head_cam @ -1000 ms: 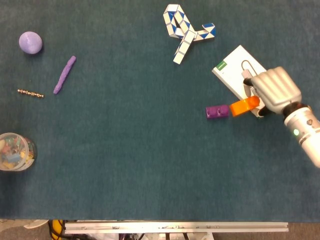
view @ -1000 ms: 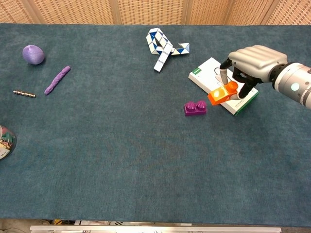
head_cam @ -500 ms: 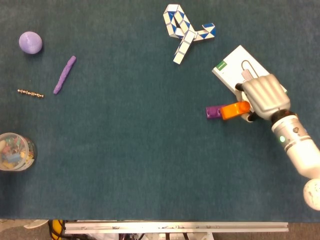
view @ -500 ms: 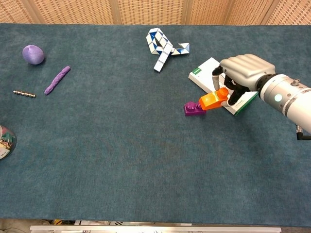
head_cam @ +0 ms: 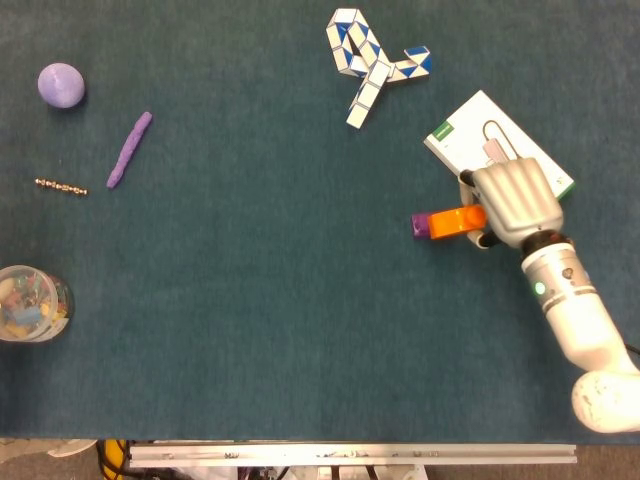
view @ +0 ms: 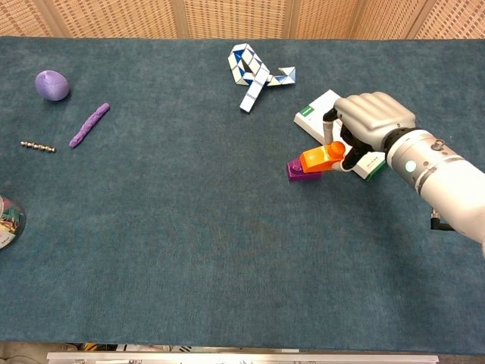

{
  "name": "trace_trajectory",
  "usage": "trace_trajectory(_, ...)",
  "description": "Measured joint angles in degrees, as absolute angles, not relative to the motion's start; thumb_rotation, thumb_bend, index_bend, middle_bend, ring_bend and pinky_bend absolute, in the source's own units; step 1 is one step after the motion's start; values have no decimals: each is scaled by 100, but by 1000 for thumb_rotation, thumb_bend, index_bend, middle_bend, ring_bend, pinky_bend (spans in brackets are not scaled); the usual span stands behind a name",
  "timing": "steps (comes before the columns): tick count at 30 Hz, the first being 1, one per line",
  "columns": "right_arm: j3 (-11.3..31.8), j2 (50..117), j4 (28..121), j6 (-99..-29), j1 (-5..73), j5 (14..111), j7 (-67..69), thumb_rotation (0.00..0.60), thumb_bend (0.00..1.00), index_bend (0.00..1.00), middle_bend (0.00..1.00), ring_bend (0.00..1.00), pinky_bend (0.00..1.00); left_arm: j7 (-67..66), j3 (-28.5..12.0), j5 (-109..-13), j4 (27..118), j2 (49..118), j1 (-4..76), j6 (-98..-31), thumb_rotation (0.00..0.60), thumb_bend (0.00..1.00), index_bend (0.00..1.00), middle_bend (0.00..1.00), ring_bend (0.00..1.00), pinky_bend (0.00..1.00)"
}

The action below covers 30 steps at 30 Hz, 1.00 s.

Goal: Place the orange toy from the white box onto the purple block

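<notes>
My right hand grips the orange toy, a small brick. The toy sits over the purple block, covering most of it, and looks to be touching its top. The white box lies flat just behind the hand, partly hidden by it. My left hand does not show in either view.
A blue-and-white folding snake puzzle lies behind the box. At far left are a purple ball, a purple stick, a bead chain and a clear jar of small items.
My right hand has carried the orange toy leftward off the white box and lowered it over the purple block.
</notes>
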<state>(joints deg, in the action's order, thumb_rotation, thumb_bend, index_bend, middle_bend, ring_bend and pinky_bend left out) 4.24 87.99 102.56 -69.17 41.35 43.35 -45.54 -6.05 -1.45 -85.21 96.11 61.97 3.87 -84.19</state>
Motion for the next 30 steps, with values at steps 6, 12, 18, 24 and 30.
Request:
trace_trajectory(6, 520, 9057, 10100, -7008, 4181, 4256, -4667, 600, 185, 644, 962, 981, 1000, -539, -148, -8500, 9580, 6178, 391, -8409, 600, 140, 206, 236, 200, 79)
trace_trajectory(12, 594, 9188, 10071, -7124, 4189, 4144, -4768, 600, 185, 644, 962, 982, 1000, -446, -141, -8512, 9549, 6136, 413, -8368, 600, 140, 206, 235, 200, 79)
trace_trajectory(18, 608, 9302, 10074, -7235, 4179, 4090, -4881, 600, 185, 644, 962, 983, 1000, -391, -136, -8528, 9502, 6126, 443, -8332, 600, 140, 206, 234, 200, 79)
trace_trajectory(24, 648, 9387, 10034, -7291, 4175, 4021, -4953, 600, 185, 644, 962, 985, 1000, -346, -130, -8534, 9471, 6122, 451, -8325, 600, 140, 206, 234, 200, 79)
trace_trajectory(30, 674, 9486, 9922, -7282, 4192, 3978, -5007, 600, 186, 644, 962, 986, 1000, -345, -126, -8517, 9442, 6132, 449, -8324, 600, 140, 206, 234, 200, 79)
